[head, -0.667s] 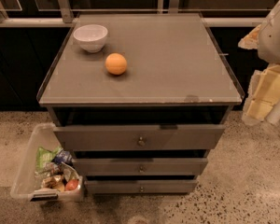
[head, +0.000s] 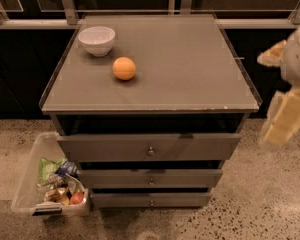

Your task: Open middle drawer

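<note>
Grey-fronted, found the middle drawer at six o'clock between the top drawer and bottom drawer, spotted the cream gripper at three o'clock, apart from the cabinet, fully open.

Open floor in front of the drawers, a bin at one side.
The floor in front of the middle drawer was bare, so the way to its knob was free. The top drawer sat just above it and the bottom drawer just below. A full bin stood by the cabinet's left side. The gripper hung off to the right, apart from the cabinet. A bowl and an orange sat on the top, back left.
</note>
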Available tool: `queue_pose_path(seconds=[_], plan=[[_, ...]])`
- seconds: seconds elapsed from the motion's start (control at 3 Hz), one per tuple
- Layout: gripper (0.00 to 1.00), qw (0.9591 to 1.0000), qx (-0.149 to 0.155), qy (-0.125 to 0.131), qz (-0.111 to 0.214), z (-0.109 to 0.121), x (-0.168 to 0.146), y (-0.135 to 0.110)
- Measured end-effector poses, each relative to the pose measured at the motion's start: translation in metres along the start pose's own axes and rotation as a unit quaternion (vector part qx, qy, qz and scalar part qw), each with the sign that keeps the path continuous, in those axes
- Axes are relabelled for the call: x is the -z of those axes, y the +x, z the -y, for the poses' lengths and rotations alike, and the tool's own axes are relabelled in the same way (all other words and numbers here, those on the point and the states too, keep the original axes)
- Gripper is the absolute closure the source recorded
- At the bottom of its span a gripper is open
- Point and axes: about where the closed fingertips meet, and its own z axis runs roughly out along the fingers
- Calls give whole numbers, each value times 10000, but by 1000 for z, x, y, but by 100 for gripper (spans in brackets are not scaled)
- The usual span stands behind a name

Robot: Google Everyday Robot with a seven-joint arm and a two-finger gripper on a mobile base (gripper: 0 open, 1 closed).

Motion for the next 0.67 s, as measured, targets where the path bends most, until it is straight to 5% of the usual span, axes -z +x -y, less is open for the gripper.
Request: queue_pose_path(seconds=[0.33,0.67], plan=[[0,9976,-262,31,638,-46,-20,6],[0,9907,-452,55,1279,-87,-61,6]])
